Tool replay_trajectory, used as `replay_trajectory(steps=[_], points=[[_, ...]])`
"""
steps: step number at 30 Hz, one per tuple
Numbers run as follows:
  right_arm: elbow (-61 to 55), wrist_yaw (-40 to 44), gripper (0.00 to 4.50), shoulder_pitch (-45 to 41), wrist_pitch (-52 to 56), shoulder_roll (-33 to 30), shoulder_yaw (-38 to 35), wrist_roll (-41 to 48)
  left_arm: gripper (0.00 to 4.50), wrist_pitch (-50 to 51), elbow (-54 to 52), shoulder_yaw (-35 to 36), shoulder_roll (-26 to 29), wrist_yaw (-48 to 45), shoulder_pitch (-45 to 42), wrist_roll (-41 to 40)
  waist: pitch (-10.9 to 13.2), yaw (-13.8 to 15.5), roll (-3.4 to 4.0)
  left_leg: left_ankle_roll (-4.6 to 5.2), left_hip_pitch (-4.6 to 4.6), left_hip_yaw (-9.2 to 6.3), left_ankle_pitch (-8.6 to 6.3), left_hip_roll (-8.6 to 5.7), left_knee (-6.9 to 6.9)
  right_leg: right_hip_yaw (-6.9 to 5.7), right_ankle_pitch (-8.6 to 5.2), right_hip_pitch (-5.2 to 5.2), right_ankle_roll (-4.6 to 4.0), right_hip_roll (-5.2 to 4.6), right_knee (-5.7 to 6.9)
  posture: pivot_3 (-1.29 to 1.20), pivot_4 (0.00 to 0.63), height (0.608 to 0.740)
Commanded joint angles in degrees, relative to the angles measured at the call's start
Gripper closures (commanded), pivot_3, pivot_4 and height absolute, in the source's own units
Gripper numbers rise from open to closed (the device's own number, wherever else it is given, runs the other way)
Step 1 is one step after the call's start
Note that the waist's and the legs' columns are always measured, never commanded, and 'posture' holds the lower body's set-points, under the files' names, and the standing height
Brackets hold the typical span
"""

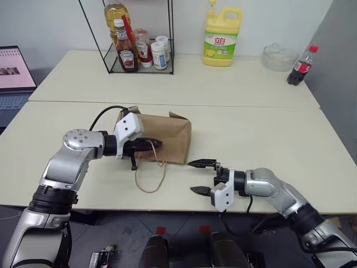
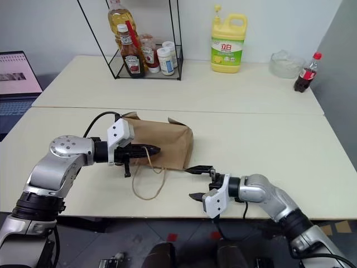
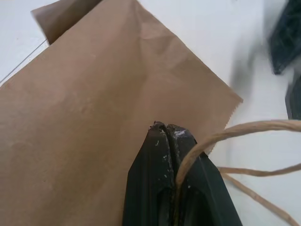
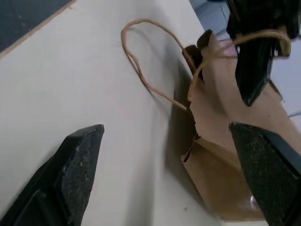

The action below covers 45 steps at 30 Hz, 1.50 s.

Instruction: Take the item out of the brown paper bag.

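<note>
The brown paper bag (image 1: 170, 134) lies on its side in the middle of the near table, its mouth toward the front edge. My left gripper (image 1: 155, 144) reaches over it from the left, shut on one of the bag's cord handles (image 3: 211, 136), which loops out between the fingers. The other handle (image 1: 149, 181) lies slack on the table in front of the bag. My right gripper (image 1: 201, 177) hovers open just right of the bag's front corner, pointing left, with nothing between its fingers. The item is hidden.
On the far table stand a wire rack (image 1: 139, 61) with sauce bottles, a yellow detergent jug (image 1: 221, 39), a clear bowl (image 1: 279, 56) and a cola bottle (image 1: 301, 66). A laptop (image 1: 14, 72) sits at the far left.
</note>
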Motion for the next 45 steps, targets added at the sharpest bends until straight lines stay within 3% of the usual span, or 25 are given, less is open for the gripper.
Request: replay_trajectory(steps=[1, 5, 11, 21, 24, 35, 45], points=[[4.2, -6.1, 0.00, -3.2, -5.8, 3.2, 1.6, -6.4, 4.45, 2.8, -1.4, 2.6, -0.9, 2.2, -1.8, -1.7, 0.0, 0.0, 0.00, 0.00, 0.01, 0.00, 0.00, 0.00, 0.00, 0.00, 0.00, 0.00, 0.00, 0.00, 0.01, 0.00, 0.150, 0.740], [11.5, -15.4, 0.00, -8.2, -6.7, 9.1, 5.3, -17.4, 4.45, 6.1, -0.3, 3.8, -2.4, 4.2, -3.2, -2.7, 0.0, -0.2, -0.03, -0.19, 0.05, -0.01, 0.11, 0.01, 0.00, 0.00, 0.00, 0.00, -0.01, 0.00, 0.06, 0.00, 0.150, 0.740], [18.2, -24.9, 0.00, -13.4, -3.2, 14.9, 9.6, -26.4, 4.45, 8.0, 2.0, 5.2, -4.0, 7.1, -5.4, -2.9, -0.1, -0.2, -0.08, -0.26, 0.08, -0.04, 0.15, 0.01, 0.00, 0.00, 0.01, 0.01, -0.01, 0.01, 0.11, 0.00, 0.150, 0.740], [24.5, -27.5, 0.00, -16.7, 0.8, 18.4, 12.7, -26.4, 4.45, 6.3, 4.5, 5.6, -4.3, 8.0, -6.5, -2.4, -0.1, -0.3, -0.09, -0.18, 0.42, -0.06, 0.11, 0.01, -0.02, 0.00, 0.01, 0.35, -0.01, 0.00, 0.11, 0.00, 0.150, 0.740], [25.7, -25.3, 0.61, -16.7, 0.7, 19.4, 12.6, -23.9, 4.50, 5.8, 4.9, 5.3, -4.4, 7.8, -6.8, -2.2, -0.1, -0.3, -0.10, -0.09, 0.76, -0.06, 0.06, 0.01, -0.10, 0.00, 0.00, 0.68, -0.02, 0.01, 0.07, 0.00, 0.150, 0.740], [25.5, -22.0, 4.47, -15.7, 1.5, 18.7, 12.5, -19.9, 4.50, 3.8, 9.0, 4.1, -5.1, 6.6, -11.3, -0.8, -0.1, -0.4, -0.12, -0.07, 0.87, -0.06, 0.05, -0.02, -0.11, 0.00, -0.02, 0.82, -0.04, -0.01, 0.04, 0.00, 0.150, 0.740], [23.1, -5.6, 4.47, -12.7, 6.2, 18.4, 13.5, -11.2, 4.50, 0.5, 19.0, 4.6, -7.1, 6.8, -23.5, 1.5, -0.1, -0.2, -0.13, -0.07, 0.87, -0.06, 0.04, -0.05, -0.11, -0.02, -0.02, 0.88, -0.04, -0.04, -0.05, 0.00, 0.150, 0.740]])
